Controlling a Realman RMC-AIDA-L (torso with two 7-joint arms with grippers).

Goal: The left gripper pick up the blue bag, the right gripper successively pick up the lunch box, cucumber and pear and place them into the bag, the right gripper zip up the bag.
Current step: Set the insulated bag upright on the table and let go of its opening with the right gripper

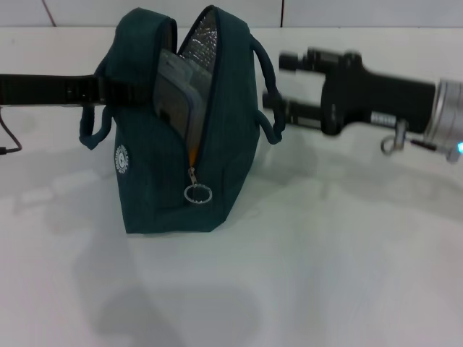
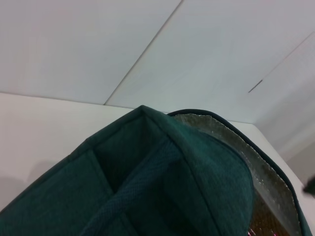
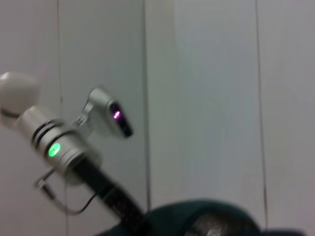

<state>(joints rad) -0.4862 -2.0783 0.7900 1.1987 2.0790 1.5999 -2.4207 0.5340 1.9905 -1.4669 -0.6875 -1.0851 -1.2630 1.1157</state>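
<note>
The blue bag [image 1: 224, 144] stands upright on the white table, its top unzipped and its silver lining [image 1: 207, 36] showing. A grey lunch box [image 1: 173, 90] stands inside the opening. My left gripper [image 1: 108, 90] reaches in from the left and holds the bag at its left handle. In the left wrist view the bag [image 2: 147, 172] fills the lower part of the frame. My right gripper [image 1: 281, 83] hovers open just beside the bag's right handle [image 1: 271, 97]. The zipper's ring pull [image 1: 197, 193] hangs low on the front. Cucumber and pear are out of view.
White table [image 1: 325, 275] surrounds the bag, with a white panelled wall behind. A thin cable [image 1: 11, 141] lies at the left edge. The right wrist view shows my left arm's wrist [image 3: 59, 147] with a green light above the bag's top [image 3: 206, 219].
</note>
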